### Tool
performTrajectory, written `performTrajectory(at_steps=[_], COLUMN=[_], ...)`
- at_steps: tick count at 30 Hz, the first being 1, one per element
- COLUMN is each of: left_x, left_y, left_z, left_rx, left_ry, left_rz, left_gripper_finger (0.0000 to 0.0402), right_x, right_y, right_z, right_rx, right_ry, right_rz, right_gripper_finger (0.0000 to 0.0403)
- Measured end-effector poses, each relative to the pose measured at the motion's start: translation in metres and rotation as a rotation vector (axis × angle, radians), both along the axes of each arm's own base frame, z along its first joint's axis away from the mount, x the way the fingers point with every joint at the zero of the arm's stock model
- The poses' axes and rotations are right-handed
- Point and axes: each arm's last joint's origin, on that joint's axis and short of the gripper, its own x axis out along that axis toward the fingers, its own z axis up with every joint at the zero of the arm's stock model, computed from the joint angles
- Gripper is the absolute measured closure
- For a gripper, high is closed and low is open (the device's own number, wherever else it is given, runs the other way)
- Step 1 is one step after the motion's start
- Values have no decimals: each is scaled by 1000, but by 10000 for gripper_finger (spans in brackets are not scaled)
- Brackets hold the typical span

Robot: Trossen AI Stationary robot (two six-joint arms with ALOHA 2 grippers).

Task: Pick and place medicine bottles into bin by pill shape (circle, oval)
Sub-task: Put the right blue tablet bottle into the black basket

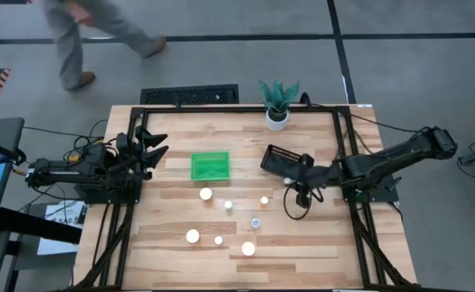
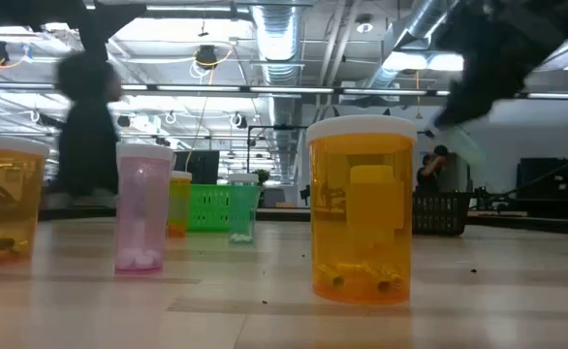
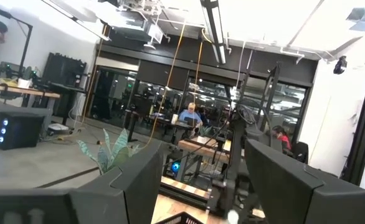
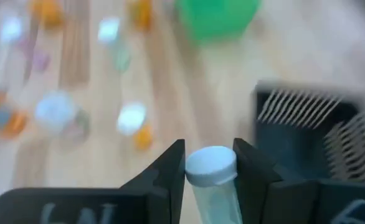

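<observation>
Right claw (image 4: 210, 163) is gripping a white-capped bottle (image 4: 211, 168) between its two dark fingers, cap showing above the fingertips; in the high view the right claw (image 1: 290, 180) is sitting just beside the black bin (image 1: 281, 158), at that bin's near corner, above the wooden worktop (image 1: 327, 251); the green bin (image 1: 210, 166) is lying to the left of the black one, well apart from it.

Loose bottles are standing on the worktop nearer the front: one (image 1: 206, 194) just below the green bin; one (image 1: 228, 206) beside it; one (image 1: 264, 200) toward the right claw; one (image 1: 255, 222) lower down; three (image 1: 193, 236), (image 1: 219, 240), (image 1: 248, 249) along the front row.

Left claw (image 1: 153, 148) is waiting at the worktop's left edge, fingers spread wide, holding nothing; a potted plant (image 1: 277, 104) is standing at the rear edge; a person (image 1: 79, 36) is walking on the floor beyond.
</observation>
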Motion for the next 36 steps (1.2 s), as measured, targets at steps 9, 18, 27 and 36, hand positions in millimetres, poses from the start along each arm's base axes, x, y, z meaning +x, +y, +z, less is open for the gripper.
performTrajectory(at_steps=[9,18,27,36], left_x=[0,0,0,0], left_y=[0,0,0,0], left_z=[0,1,0,0], left_rx=[0,10,13,12], left_ry=[-1,-3,2,3], left_rz=[0,4,12,13], left_gripper_finger=[182,182,182,182], right_x=[16,2,4,15], right_y=[-23,-51,-59,-62], right_z=[13,-43,-70,-97], right_rx=[-300,-312,-293,-239], right_ry=[-260,-514,-608,-576], right_rz=[-130,-285,-271,-290], right_gripper_finger=[284,284,284,284])
